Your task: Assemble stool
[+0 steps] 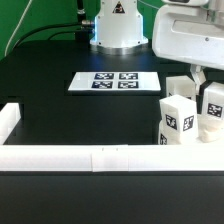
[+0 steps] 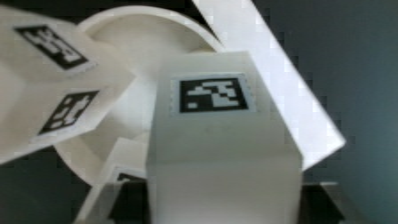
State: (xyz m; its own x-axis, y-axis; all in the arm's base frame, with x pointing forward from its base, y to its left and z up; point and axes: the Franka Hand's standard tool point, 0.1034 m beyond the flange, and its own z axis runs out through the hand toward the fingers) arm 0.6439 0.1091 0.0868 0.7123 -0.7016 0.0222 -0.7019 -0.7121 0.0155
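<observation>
In the wrist view my gripper (image 2: 222,203) is shut on a white leg block (image 2: 217,140) with a black-and-white tag, a finger on each side of it. The round white seat (image 2: 139,40) lies just beyond this block. A second tagged leg block (image 2: 54,90) leans against the seat. In the exterior view the gripper (image 1: 197,80) is low at the right, among the white stool parts: one leg block (image 1: 176,120) in front and another (image 1: 213,106) at the exterior view's right edge. I cannot tell there which block it holds.
The marker board (image 1: 115,82) lies flat mid-table, to the exterior view's left of the gripper. A long white border rail (image 1: 90,157) runs along the front and another rail (image 1: 10,120) up the left side. A rail (image 2: 267,60) also passes behind the seat.
</observation>
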